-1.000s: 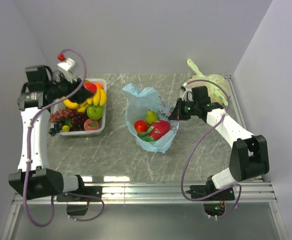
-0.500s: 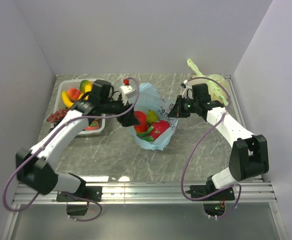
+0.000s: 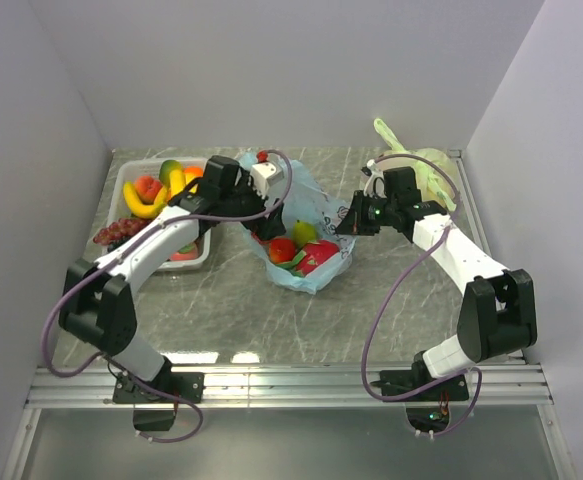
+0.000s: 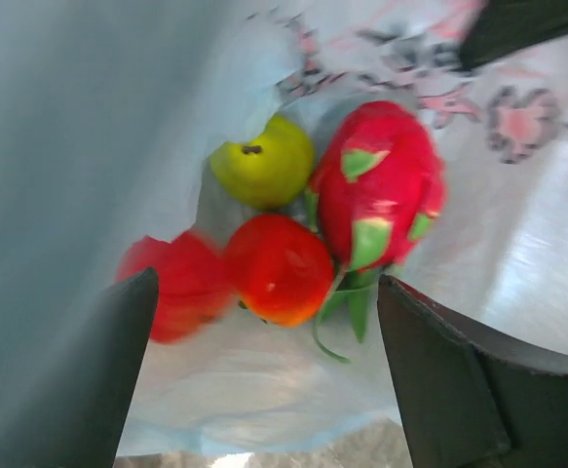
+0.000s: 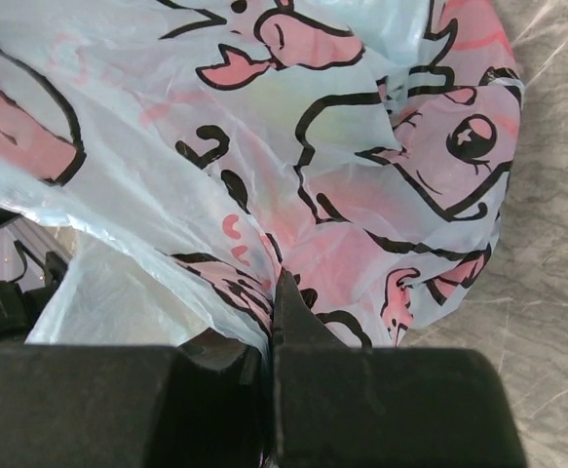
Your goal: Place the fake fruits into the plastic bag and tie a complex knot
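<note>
Two arms meet at the plastic bag [image 3: 307,196], which lies open in the middle of the marble table [image 3: 271,330]. From its base at the near left, the left arm bends up at the elbow and stretches forward and to the right, so the left gripper [image 4: 266,285] hangs over the bag's mouth with its fingers spread wide and nothing between them. Below it, inside the bag, lie the fake fruits: a yellow-green pear [image 4: 264,161], a pink dragon fruit [image 4: 376,190], a red apple [image 4: 279,268] and a second, blurred red fruit [image 4: 171,283] beside it. The right arm reaches in from the right, and the right gripper [image 5: 272,292] has its fingers pressed together on a fold of the bag's printed right edge. More fruit sits in the white tray [image 3: 123,182] at the left, with a pale yellow-green bag [image 3: 433,165] in the far right corner. One second earlier the left gripper was over the tray, closed on a red fruit; half a second ago it carried that fruit above the bag; now the fruit rests inside. The right arm has not moved.
</note>
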### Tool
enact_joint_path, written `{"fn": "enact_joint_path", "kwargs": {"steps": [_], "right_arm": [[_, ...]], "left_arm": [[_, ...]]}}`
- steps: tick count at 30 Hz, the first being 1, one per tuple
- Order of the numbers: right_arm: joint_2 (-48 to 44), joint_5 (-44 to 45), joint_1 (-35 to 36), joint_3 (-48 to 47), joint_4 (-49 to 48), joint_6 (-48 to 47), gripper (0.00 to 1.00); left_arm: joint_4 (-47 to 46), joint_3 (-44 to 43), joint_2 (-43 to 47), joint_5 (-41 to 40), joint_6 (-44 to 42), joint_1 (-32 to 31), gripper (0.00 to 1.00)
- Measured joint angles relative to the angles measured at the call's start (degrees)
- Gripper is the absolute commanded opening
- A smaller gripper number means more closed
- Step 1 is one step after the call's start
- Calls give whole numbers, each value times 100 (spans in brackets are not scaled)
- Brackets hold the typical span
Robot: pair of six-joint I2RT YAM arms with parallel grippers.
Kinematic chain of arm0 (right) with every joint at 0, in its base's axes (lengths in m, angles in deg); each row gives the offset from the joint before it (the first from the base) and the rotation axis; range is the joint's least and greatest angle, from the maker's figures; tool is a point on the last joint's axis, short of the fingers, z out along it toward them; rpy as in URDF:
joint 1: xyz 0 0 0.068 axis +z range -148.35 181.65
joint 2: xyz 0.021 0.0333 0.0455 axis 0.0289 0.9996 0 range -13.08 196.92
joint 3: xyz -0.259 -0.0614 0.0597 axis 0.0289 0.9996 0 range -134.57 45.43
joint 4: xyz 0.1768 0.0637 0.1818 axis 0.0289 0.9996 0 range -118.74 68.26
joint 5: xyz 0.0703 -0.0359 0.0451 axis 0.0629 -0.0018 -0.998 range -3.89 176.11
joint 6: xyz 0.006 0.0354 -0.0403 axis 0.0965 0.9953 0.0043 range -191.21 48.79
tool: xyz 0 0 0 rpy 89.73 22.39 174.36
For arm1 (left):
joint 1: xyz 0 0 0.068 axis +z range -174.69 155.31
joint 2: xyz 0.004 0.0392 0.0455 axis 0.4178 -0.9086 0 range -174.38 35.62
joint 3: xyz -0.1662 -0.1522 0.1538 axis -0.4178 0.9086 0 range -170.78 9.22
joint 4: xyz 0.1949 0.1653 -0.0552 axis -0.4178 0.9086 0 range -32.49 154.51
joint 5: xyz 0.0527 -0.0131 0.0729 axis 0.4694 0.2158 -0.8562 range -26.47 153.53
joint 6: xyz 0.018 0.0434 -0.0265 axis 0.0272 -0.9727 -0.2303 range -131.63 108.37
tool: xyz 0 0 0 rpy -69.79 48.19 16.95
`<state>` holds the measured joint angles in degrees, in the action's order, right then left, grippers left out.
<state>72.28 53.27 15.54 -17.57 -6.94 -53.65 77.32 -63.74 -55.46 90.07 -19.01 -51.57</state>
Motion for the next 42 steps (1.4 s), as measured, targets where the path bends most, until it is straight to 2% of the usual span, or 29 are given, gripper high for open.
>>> {"fn": "enact_joint_path", "kwargs": {"steps": [4,9,12,17,20,24,31,42], "right_arm": [[0,0,0,0,0,-2,1],[4,-50,0,-2,-26,-4,0],[42,-52,0,-2,-22,-2,0],[192,-52,0,-46,7,-4,1],[262,-52,0,-76,2,-4,0],[291,-55,0,-79,7,-4,0],[293,-55,0,-79,4,-4,0],[291,-31,0,-79,7,-33,0]], "left_arm": [[72,168,647,472,-179,22,99],[505,498,2090,1394,-243,238,98],[850,570,2837,1690,-247,656,98],[1388,717,3462,1801,-146,1915,96],[1539,789,3410,1488,72,2500,98],[1755,905,3093,590,214,2848,99],[1768,911,2299,-474,-96,2857,99],[1231,933,1432,-857,-85,2710,99]]}}
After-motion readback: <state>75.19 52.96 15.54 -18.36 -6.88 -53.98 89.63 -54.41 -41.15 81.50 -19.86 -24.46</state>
